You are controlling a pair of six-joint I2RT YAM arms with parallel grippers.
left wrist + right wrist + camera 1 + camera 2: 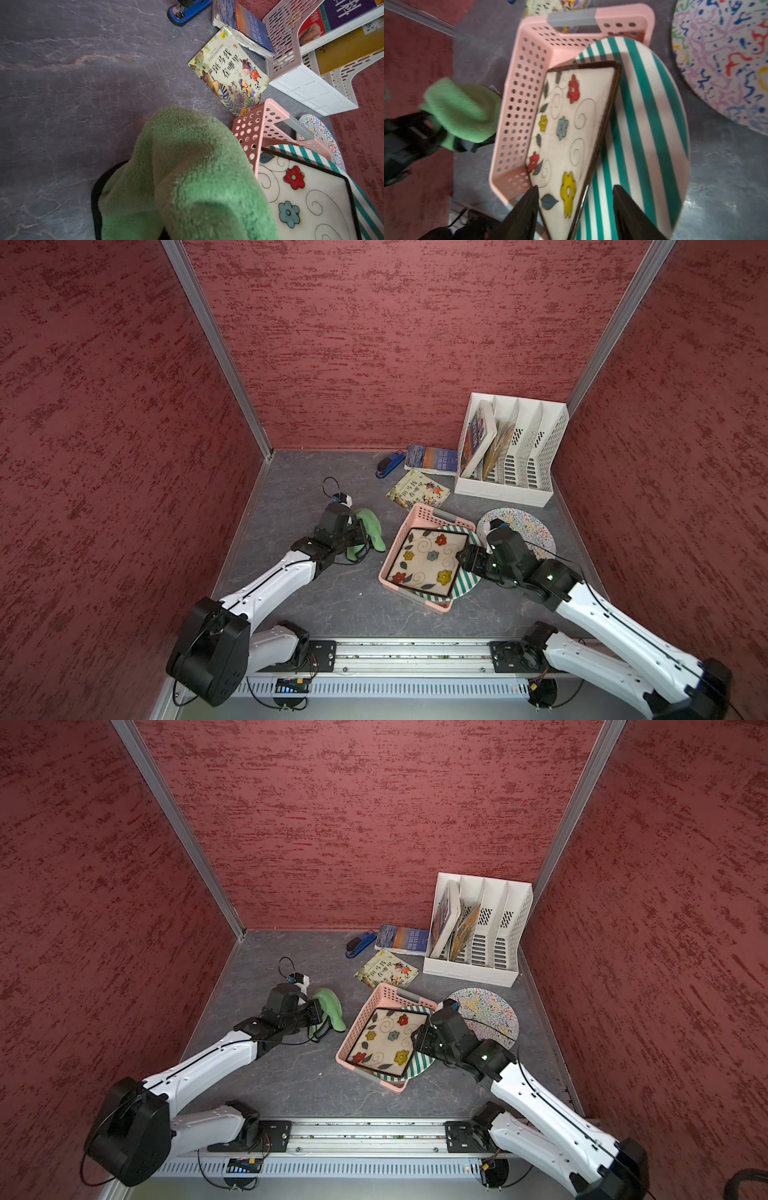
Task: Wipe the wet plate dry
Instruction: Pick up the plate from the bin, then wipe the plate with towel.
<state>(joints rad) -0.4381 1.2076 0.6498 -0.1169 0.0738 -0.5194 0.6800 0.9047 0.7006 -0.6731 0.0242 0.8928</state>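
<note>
We see the square cream plate with painted flowers [428, 562] lying in the pink perforated plastic basket [426, 513], right of centre in both top views. It rests on top of a round green-and-white striped plate [462, 585]. The right gripper [575, 187] sits at the square plate's right-hand edge with its jaws spread and the plate's dark rim between them. We cannot tell whether either finger touches it. Left of the basket, just beside its outer wall and clear of the plate, the left gripper [359, 538] is pinched on a green fluffy cloth [372, 526]. The cloth drapes over its fingers above the grey marbled tabletop [332, 601].
</note>
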